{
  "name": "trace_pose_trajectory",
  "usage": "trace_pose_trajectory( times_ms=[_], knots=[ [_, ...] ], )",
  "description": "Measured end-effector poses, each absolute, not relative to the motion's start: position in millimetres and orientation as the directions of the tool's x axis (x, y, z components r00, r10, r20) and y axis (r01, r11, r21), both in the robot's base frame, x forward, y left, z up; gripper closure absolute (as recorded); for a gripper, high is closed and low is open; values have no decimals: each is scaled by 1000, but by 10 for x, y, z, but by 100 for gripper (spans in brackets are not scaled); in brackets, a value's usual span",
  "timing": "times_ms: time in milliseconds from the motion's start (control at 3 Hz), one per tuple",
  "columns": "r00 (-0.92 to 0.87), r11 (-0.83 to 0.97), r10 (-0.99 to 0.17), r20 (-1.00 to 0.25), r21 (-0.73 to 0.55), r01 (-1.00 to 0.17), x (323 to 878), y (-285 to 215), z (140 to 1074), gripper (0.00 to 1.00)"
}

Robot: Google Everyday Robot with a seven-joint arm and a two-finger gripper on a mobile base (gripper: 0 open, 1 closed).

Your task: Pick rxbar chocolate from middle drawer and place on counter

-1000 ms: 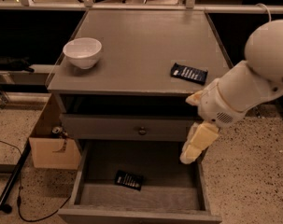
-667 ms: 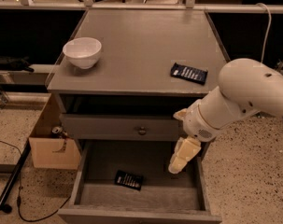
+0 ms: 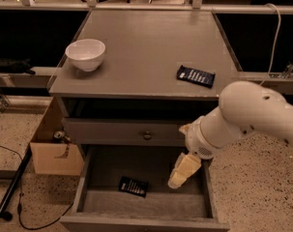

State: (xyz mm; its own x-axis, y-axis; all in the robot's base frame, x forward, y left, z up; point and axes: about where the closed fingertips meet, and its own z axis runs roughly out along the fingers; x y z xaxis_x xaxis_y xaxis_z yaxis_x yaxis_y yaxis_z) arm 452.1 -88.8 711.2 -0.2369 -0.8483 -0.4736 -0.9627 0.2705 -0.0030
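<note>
The rxbar chocolate [image 3: 133,186], a small black wrapped bar with white print, lies flat on the floor of the open middle drawer [image 3: 141,204], left of centre. My gripper [image 3: 181,172] hangs over the drawer's right half, above and to the right of the bar, not touching it. The counter [image 3: 146,52] is the grey cabinet top above. A longer dark navy wrapped bar [image 3: 196,76] lies on its right side.
A white bowl [image 3: 86,54] stands on the counter's left side. A shallow drawer front with a round knob [image 3: 147,135] sits shut above the open drawer. A cardboard box [image 3: 54,151] and a black cable lie on the floor at left.
My arm and gripper have moved left and down, from beside the drawer's right edge to over the drawer's interior. The bars and bowl have not moved.
</note>
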Motion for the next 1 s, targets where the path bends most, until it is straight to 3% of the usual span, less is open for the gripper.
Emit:
trace_pose_trajectory(
  times_ms=[1000],
  knots=[
    [-318,369,-832,-455,-26,-929,4678,-902,6292,0]
  ],
)
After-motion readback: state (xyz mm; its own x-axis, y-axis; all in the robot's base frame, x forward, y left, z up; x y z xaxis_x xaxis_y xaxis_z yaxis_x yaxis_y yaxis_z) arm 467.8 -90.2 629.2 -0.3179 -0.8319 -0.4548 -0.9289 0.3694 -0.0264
